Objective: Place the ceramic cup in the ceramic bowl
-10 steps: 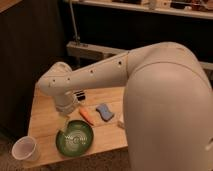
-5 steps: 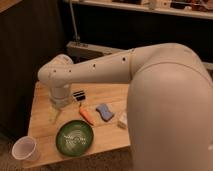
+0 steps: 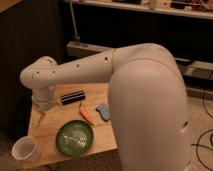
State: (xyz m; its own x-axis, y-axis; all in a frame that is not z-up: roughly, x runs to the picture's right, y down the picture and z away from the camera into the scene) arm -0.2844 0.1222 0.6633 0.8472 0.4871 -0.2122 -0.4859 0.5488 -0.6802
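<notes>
The ceramic cup [image 3: 24, 148], small, white and round, stands at the front left corner of the wooden table [image 3: 50, 125]. The ceramic bowl [image 3: 75, 136], wide, green and glossy, sits to its right near the front edge and holds nothing. My gripper [image 3: 41, 111] hangs below the white wrist over the left part of the table, behind the cup and to the back left of the bowl. It is above and apart from both.
An orange object [image 3: 86, 115] and a blue object [image 3: 103, 111] lie just behind the bowl. A black ridged object [image 3: 73, 96] lies further back. My large white arm [image 3: 145, 100] covers the table's right side. A dark cabinet and shelf stand behind.
My wrist and gripper have risen and moved back and left, away from the bowl, which now shows whole. The cup and bowl have not moved on the table.
</notes>
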